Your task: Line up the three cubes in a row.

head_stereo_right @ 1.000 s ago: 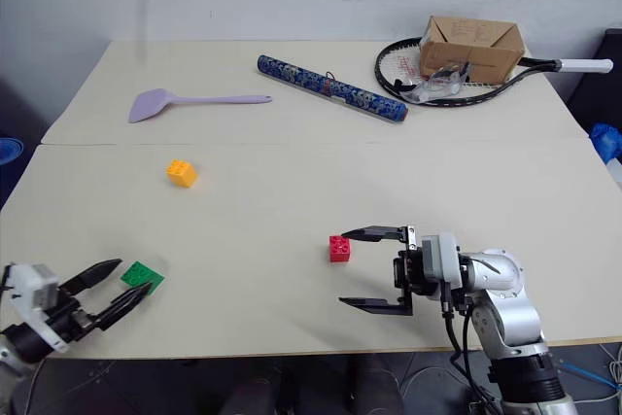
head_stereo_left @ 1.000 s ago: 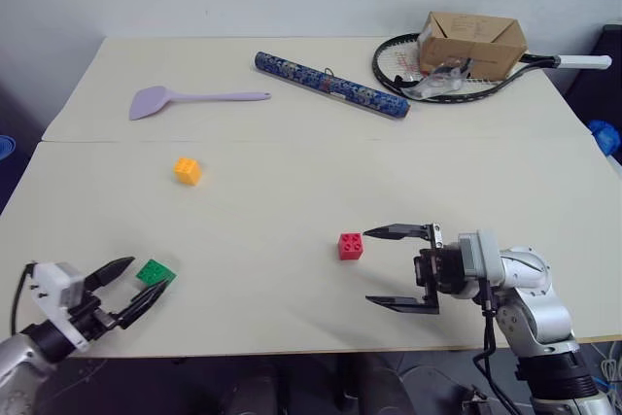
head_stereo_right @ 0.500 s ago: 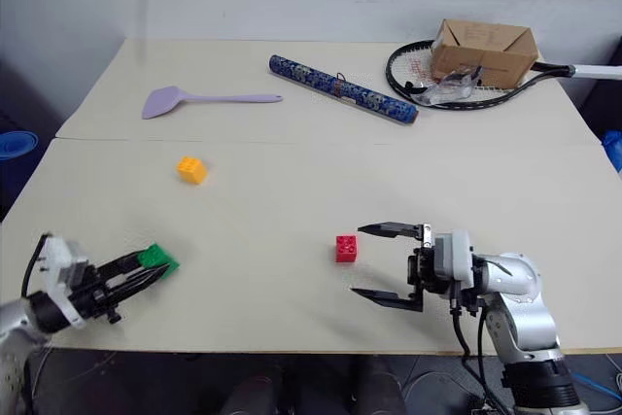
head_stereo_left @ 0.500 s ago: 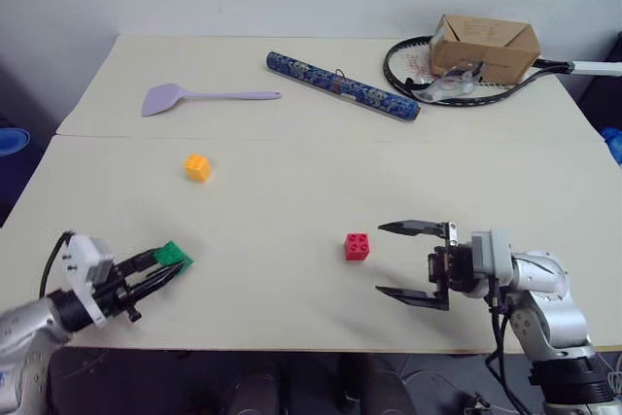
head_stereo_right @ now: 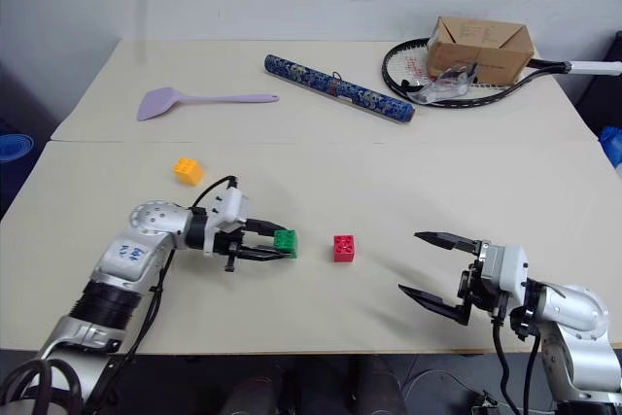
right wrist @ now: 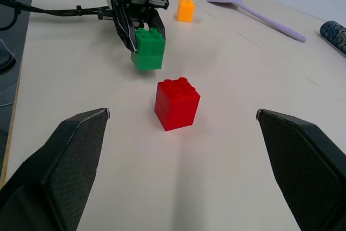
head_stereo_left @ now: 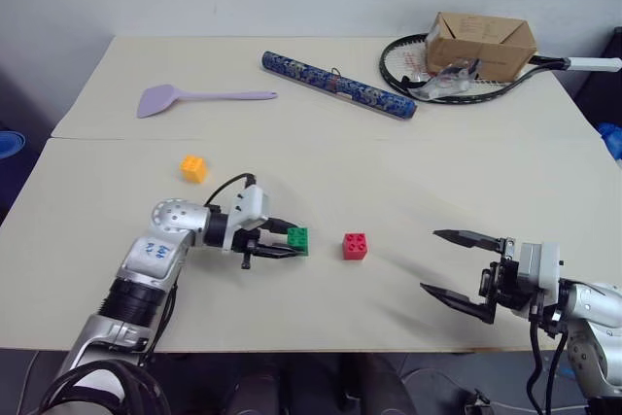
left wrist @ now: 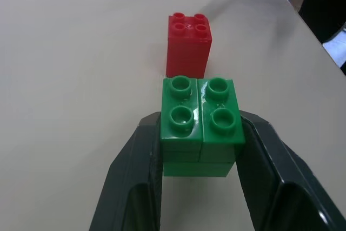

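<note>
Green cube inside left end effector

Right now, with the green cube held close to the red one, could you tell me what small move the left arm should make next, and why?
Probably lower the green cube onto the table just left of the red cube, then open. The left tool is shut on it, a small gap remains between the two, and the orange-yellow cube still sits apart, farther back to the left.

Bare table between red cube and right gripper.
</note>
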Tool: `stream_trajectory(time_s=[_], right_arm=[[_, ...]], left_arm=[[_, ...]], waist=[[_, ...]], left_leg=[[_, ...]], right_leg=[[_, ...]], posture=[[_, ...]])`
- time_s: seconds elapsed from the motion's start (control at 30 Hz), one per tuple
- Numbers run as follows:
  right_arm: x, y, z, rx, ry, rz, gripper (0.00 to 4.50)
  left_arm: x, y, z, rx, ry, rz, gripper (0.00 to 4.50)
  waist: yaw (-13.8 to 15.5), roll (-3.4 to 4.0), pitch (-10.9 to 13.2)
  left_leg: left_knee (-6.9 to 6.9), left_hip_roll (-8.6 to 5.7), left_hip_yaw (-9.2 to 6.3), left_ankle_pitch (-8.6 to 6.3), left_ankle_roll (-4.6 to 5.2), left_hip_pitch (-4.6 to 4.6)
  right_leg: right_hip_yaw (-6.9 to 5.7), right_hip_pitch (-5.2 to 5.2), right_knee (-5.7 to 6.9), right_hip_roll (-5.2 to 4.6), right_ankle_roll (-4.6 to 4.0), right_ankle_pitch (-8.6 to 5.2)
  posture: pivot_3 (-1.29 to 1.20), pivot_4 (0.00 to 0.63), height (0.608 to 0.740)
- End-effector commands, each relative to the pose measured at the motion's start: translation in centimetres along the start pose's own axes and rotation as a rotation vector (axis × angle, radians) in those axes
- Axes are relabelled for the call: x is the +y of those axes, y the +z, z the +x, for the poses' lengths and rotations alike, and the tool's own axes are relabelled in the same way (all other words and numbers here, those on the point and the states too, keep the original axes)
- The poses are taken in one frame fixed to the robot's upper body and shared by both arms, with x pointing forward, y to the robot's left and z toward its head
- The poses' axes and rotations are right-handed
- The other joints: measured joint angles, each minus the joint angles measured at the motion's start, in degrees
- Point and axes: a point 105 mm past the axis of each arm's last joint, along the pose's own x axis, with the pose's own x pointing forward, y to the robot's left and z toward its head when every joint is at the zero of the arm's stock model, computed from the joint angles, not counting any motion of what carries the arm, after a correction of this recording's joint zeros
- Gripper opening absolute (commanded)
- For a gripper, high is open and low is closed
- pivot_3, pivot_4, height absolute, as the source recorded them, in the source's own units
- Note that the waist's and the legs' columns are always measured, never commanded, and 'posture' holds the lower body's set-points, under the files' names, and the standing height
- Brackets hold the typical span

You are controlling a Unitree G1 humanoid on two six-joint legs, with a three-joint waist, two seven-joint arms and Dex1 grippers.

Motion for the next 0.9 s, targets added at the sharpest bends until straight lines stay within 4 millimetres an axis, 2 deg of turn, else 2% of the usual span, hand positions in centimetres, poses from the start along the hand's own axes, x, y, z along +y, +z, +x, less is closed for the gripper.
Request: stream_trajectory(time_s=[0.03,0.27,0.3,0.4,0.53,0.57,0.67,0.77,0.9], right_arm=[[-0.1,1.2,-0.4,-0.008,-0.038,-0.051,4.5],[0.6,0.9,-0.6,0.001,-0.061,-0.029,4.5],[0.6,0.9,-0.5,0.002,-0.061,-0.027,4.5],[0.4,0.8,-0.4,0.001,-0.059,-0.024,4.5],[0.2,0.9,-0.3,-0.001,-0.047,-0.025,4.5],[0.1,1.0,-0.3,-0.003,-0.045,-0.026,4.5],[-0.1,1.1,-0.1,-0.013,-0.04,-0.026,4.5],[-0.2,1.4,0.3,-0.046,-0.043,-0.018,4.5],[-2.2,2.4,1.3,-0.153,-0.164,-0.013,4.5]], left_arm=[[0.4,0.1,0.2,0.015,0.003,0.042,1.48],[0.0,-0.6,0.0,0.027,-0.028,0.026,1.48],[0.1,-0.5,-0.1,0.02,-0.026,0.013,2.2],[0.5,0.2,-0.4,-0.011,0.014,0.038,3.0],[0.1,0.7,-1.7,-0.043,0.05,0.08,4.23],[-0.1,0.9,-2.7,-0.061,0.081,0.083,4.49],[-1.0,1.0,-6.0,-0.1,0.192,0.065,4.49],[-1.8,0.9,-10.2,-0.166,0.411,0.019,4.49],[-3.4,-2.1,-16.6,-0.172,0.756,-0.126,4.49]], waist=[[0.08,0.0,0.0],[0.25,-0.01,0.0],[0.27,-0.01,0.01],[0.32,-0.01,0.01],[0.3,-0.01,0.01],[0.09,0.0,0.0],[-0.45,0.0,0.01],[-0.34,0.0,0.01],[-0.22,0.02,0.01]], left_leg=[[0.03,0.0,-0.05,0.0,0.0,-0.01],[0.1,-0.02,-0.12,0.0,0.01,-0.04],[0.11,-0.02,-0.13,0.0,0.01,-0.04],[0.14,-0.02,-0.15,-0.01,0.02,-0.05],[0.15,-0.02,-0.16,-0.01,0.02,-0.06],[0.15,-0.01,-0.17,-0.01,0.02,-0.06],[0.13,0.07,-0.17,-0.03,-0.02,-0.05],[0.13,0.14,-0.2,-0.04,-0.05,-0.03],[0.16,0.12,-0.28,-0.06,-0.04,0.0]], right_leg=[[0.1,0.02,-0.01,-0.03,0.0,0.0],[0.17,0.03,-0.01,-0.1,0.01,0.0],[0.16,0.04,-0.02,-0.1,0.01,0.0],[0.16,0.04,-0.02,-0.11,0.01,0.0],[0.15,0.04,-0.01,-0.12,0.01,0.0],[0.14,0.04,-0.01,-0.12,0.01,0.0],[0.16,0.03,0.01,-0.1,0.0,0.0],[0.15,0.03,0.0,-0.1,-0.02,-0.01],[0.15,0.07,-0.15,-0.21,-0.03,-0.02]], posture=[[0.0,0.15,0.74],[0.0,0.15,0.74],[0.0,0.15,0.74],[0.0,0.15,0.74],[0.0,0.15,0.74],[0.0,0.15,0.74],[0.0,0.15,0.74],[0.0,0.15,0.74],[0.0,0.15,0.74]])
